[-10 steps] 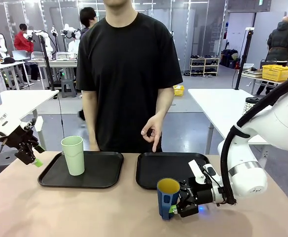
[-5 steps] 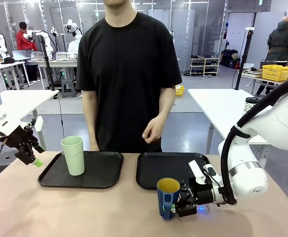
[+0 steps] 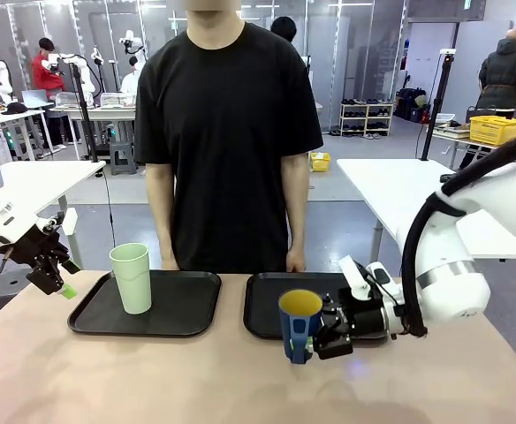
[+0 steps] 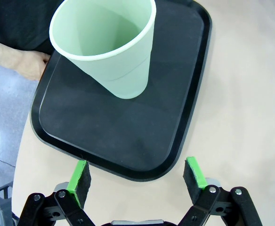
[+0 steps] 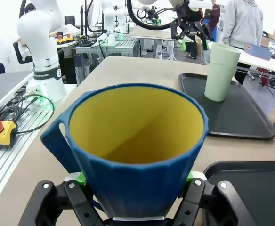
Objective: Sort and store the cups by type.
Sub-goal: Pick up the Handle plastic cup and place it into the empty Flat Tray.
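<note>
A dark blue mug (image 3: 299, 323) with a yellow inside hangs just above the table at the front edge of the right black tray (image 3: 271, 309). My right gripper (image 3: 316, 339) is shut on its lower body from the right. The right wrist view shows the mug (image 5: 135, 146) close up, handle to the left, green pads (image 5: 81, 178) pressed against its sides. A pale mint-green tumbler (image 3: 132, 277) stands upright on the left black tray (image 3: 174, 311). My left gripper (image 3: 56, 281) hovers open off that tray's left end. In the left wrist view, its fingers (image 4: 79, 176) straddle the tray rim (image 4: 128, 170) below the tumbler (image 4: 110, 52).
A person in a black shirt (image 3: 227, 132) stands at the far edge, arms down, hands near the table edge behind the trays. Bare tabletop (image 3: 134, 380) stretches in front of both trays. The right tray's flat (image 3: 267, 296) holds nothing.
My right gripper has shut on the blue mug and raised it slightly toward the right tray. The person's hand has dropped from pointing down to their side. The left arm stayed still.
</note>
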`<state>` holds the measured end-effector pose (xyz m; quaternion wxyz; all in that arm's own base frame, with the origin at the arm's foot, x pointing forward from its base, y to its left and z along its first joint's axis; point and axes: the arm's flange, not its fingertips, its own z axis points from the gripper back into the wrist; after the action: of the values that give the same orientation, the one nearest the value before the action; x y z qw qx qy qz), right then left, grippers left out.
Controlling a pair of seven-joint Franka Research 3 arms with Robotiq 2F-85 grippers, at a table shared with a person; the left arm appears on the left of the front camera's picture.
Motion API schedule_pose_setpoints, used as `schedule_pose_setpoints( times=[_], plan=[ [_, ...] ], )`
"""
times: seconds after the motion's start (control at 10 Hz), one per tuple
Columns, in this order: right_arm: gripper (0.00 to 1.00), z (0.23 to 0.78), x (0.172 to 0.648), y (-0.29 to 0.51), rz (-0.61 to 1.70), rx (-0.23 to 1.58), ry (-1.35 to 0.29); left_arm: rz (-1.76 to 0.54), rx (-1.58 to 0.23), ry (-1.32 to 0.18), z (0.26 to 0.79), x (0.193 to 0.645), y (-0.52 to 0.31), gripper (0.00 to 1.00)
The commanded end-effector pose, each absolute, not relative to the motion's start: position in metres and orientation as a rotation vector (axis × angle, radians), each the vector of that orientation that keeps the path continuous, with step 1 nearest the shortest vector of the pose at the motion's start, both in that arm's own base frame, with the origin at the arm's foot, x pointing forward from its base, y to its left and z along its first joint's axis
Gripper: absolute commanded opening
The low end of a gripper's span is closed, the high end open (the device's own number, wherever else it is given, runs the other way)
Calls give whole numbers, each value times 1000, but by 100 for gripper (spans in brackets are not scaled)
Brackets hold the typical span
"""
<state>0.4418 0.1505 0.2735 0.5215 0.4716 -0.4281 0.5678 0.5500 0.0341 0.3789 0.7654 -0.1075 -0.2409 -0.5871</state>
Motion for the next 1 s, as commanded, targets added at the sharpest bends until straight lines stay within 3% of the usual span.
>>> schedule_pose_setpoints(
  times=[0.0, 0.6, 0.7, 0.9],
  plan=[
    [66, 289, 436, 151, 1351, 1107, -970, -1293, -259, -553, 379, 553, 37, 100],
    [66, 293, 440, 149, 1361, 1110, -1012, -1293, -259, -553, 379, 553, 37, 100],
    [73, 293, 438, 148, 1351, 1107, -1002, -1293, -259, -553, 379, 553, 37, 100],
    [73, 298, 472, 133, 1385, 1039, -1052, -1293, -259, -553, 379, 553, 37, 100]
  ],
)
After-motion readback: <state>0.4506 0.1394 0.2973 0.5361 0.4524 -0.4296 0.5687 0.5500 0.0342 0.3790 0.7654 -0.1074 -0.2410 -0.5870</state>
